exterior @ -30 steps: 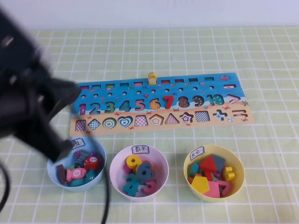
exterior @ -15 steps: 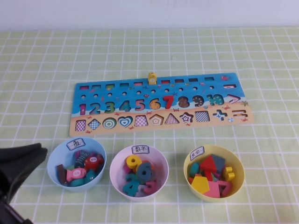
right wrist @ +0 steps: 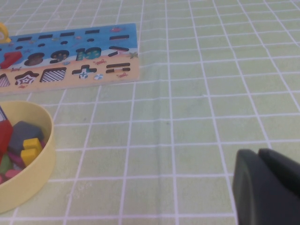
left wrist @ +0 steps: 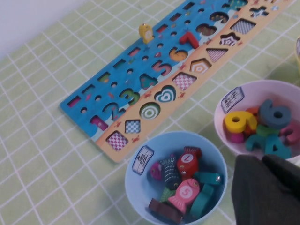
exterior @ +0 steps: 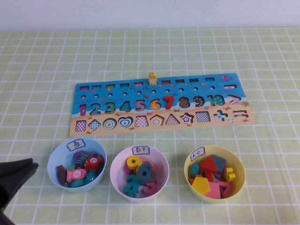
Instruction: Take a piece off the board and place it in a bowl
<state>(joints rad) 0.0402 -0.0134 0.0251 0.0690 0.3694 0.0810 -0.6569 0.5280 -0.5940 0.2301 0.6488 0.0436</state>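
The slate-blue "6" piece [exterior: 145, 172] lies in the white bowl with the pinkish-lilac inside [exterior: 115, 165], among other numerals. It also shows in the left wrist view [left wrist: 274, 114], in the same bowl [left wrist: 257, 90]. The board [exterior: 117, 93] lies beyond the bowls; its "6" slot is an empty cutout beside the red "7" [exterior: 168, 101]. My left gripper [exterior: 29, 166] is shut and empty at the near left edge, left of the light blue bowl; it also shows in its wrist view [left wrist: 262, 161]. My right gripper [right wrist: 258, 155] is shut and empty, low over bare mat, right of the yellow bowl.
A light blue bowl [exterior: 53, 161] with fish pieces stands at the left. A yellow bowl [exterior: 189, 161] with shape pieces stands at the right and also shows in the right wrist view [right wrist: 45, 140]. A small yellow figure [exterior: 152, 78] stands at the board's far edge.
My left arm has drawn back from over the board's left end and the blue bowl to the near left corner. The pieces and bowls have not moved.
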